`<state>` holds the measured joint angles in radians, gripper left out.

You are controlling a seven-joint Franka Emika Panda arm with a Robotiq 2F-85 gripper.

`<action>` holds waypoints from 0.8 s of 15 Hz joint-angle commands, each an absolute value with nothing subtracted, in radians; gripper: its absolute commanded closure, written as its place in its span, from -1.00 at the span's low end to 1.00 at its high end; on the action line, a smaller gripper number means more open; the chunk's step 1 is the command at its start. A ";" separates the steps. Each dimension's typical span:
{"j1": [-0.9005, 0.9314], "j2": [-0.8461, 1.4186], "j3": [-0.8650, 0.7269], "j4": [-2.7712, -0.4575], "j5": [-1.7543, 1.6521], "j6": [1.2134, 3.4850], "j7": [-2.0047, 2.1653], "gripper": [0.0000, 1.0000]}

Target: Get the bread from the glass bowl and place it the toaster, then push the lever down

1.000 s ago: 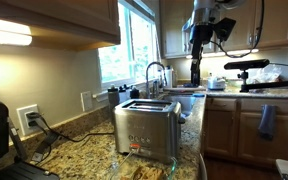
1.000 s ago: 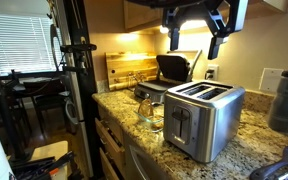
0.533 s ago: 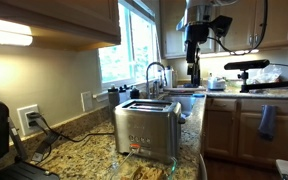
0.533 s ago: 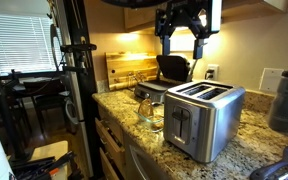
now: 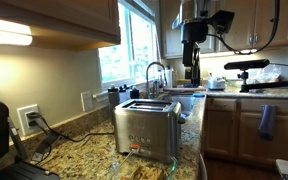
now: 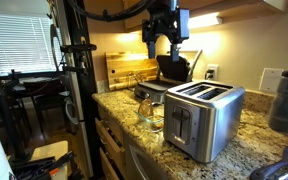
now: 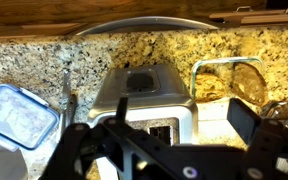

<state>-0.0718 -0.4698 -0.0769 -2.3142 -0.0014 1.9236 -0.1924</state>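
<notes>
Shifted sideways, the spread-fingered gripper (image 6: 161, 45) hangs over the granite counter (image 6: 119, 106) by the toaster (image 6: 206, 116).

You have the toaster (image 6: 206, 118) on the counter (image 6: 119, 108), the glass bowl (image 6: 147, 108) just beside it, and the black appliance (image 6: 170, 70) behind the bowl, nearer the wall

Brushed-steel toaster (image 5: 147, 131), clear glass bowl (image 7: 209, 72) — glossy speckled granite counter (image 6: 249, 150).
</notes>
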 commanded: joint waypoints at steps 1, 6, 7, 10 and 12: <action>-0.055 -0.477 -0.077 -2.321 -0.007 1.922 -0.183 -1.00; -0.053 -0.470 -0.077 -2.320 -0.006 1.920 -0.183 -1.00; -0.053 -0.470 -0.077 -2.320 -0.006 1.920 -0.183 -1.00; -0.053 -0.469 -0.078 -2.319 -0.006 1.920 -0.183 -1.00; -0.059 -0.471 -0.067 -2.336 -0.009 1.934 -0.147 -1.00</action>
